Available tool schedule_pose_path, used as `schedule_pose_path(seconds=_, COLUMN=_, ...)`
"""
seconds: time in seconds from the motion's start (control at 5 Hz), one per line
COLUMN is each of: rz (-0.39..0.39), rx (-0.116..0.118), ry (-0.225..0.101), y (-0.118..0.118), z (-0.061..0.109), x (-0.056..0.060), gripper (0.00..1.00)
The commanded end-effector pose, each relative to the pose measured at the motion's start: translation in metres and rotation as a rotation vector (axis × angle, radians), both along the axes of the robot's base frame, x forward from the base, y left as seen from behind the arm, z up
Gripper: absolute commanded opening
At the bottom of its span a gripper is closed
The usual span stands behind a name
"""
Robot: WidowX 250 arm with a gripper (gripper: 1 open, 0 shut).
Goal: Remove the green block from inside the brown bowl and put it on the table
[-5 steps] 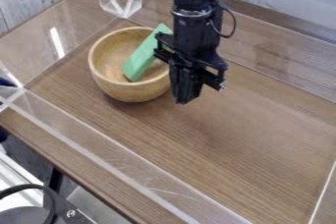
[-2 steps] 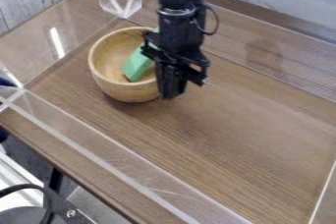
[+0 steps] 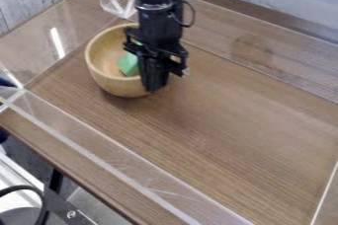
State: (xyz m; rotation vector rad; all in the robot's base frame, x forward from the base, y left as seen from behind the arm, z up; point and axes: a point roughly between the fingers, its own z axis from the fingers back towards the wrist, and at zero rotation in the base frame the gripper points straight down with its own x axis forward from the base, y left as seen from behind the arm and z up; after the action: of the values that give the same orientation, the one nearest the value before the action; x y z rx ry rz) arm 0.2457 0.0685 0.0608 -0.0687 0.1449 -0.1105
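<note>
My black two-finger gripper [image 3: 154, 79] hangs over the round light tan wooden bowl [image 3: 109, 79] and points straight down, with the fingers pressed together and nothing between them. The step in hand, as I judge it, is to reach the elongated bright green block with rounded edges [image 3: 128, 64], so first I must spread the fingers before I go lower; closed fingers would only push the block or knock on the thick rim. My fingertips appear over the rim at the 5 o'clock side of the bowl, so I should shift a little toward 11 o'clock, to the middle of the bowl, and turn the wrist so that the fingers close across the narrow sides of the block, not along its length. Then I go down slowly, because the wall of the bowl leaves little room. The block is inside the bowl, at its 3 o'clock side, and most of it is hidden behind my arm; I see only a small green part, which seems to lean on the inner wall, but I cannot tell its exact tilt. The large brown wood-grain table [image 3: 224, 130] has a free surface toward 5 o'clock from the bowl, good for putting it down.
</note>
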Motion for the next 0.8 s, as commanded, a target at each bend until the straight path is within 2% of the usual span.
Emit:
schedule_pose_path(seconds=0.0, rz=0.011, rx=0.025, ry=-0.051, y=0.015, z=0.006, x=0.013, gripper=0.00)
schedule_pose_path(seconds=0.6, rz=0.022, rx=0.025, ry=-0.013, y=0.021, z=-0.017, x=0.017, gripper=0.00)
